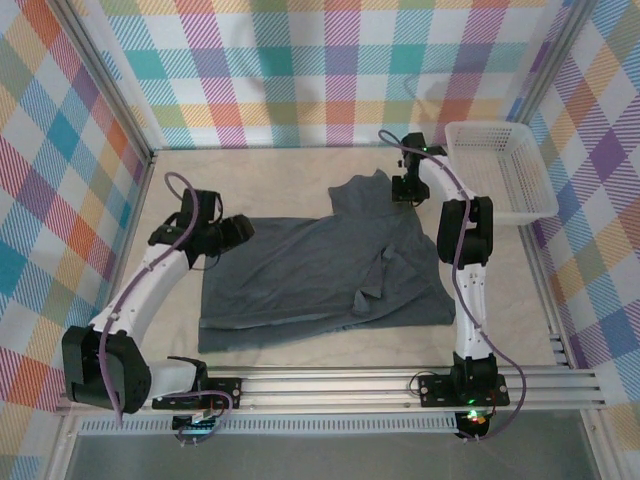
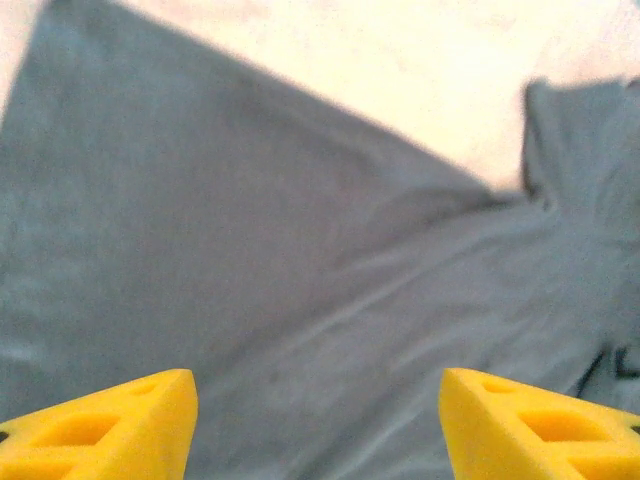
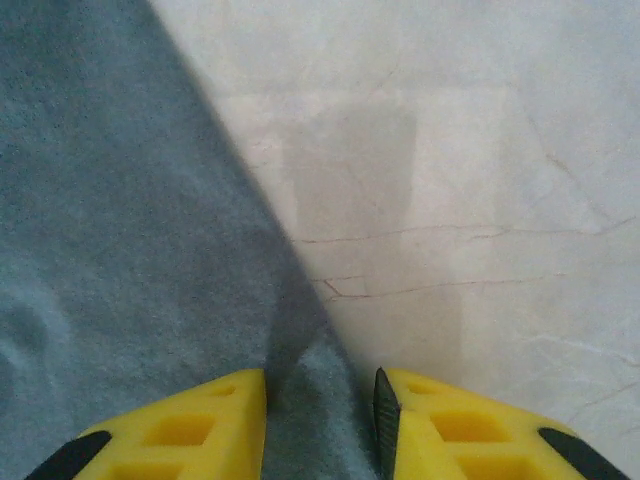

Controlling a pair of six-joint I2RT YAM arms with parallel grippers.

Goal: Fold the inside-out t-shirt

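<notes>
L gripper [image 2: 318, 400] spread wide over t-shirt [image 1: 300, 270]; R gripper [image 3: 320, 390] narrowed astride shirt edge, can't tell if gripping.

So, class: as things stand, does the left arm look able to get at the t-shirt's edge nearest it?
Probably yes. The left gripper hangs right at that edge of the t-shirt, its fingers wide apart with fabric below them, and nothing lies between.
</notes>
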